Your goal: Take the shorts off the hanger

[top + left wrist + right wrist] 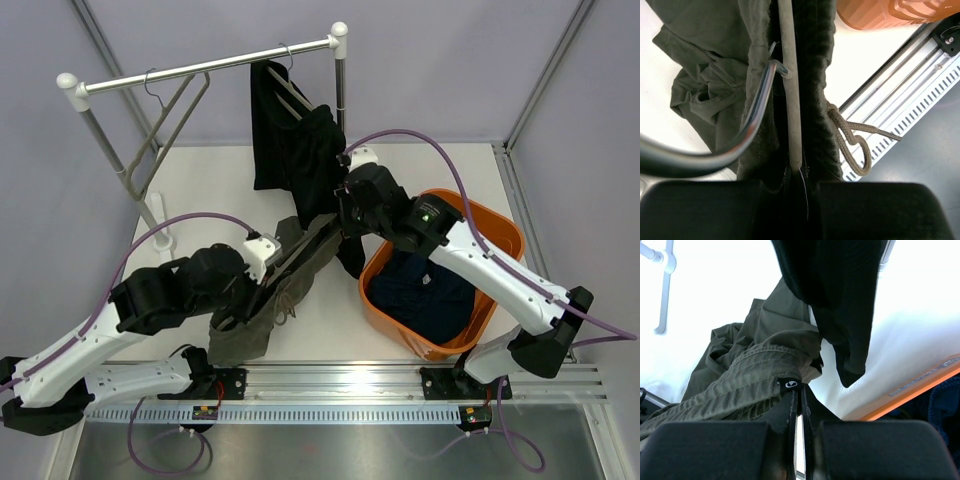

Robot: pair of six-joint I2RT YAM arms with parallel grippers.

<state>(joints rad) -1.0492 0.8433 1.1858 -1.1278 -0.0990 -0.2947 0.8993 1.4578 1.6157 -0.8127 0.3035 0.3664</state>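
The olive-grey shorts (262,318) droop from a hanger toward the table, bunched between the two arms. My left gripper (799,175) is shut on the hanger's pale bar (790,75), with olive fabric on both sides and the drawstring (852,142) dangling to the right. My right gripper (801,392) is shut on the edge of the olive waistband (755,372) by its small black label; in the top view this right gripper (345,215) sits at the right edge of the black shorts (290,150). Those black shorts still hang on a hanger on the rail. The navy shorts (425,290) lie in the basket.
An orange basket (500,232) stands at the right by the right arm. The clothes rail (200,70) spans the back on two posts and carries an empty hanger (165,120) at the left. The slotted metal rail (350,400) runs along the near edge.
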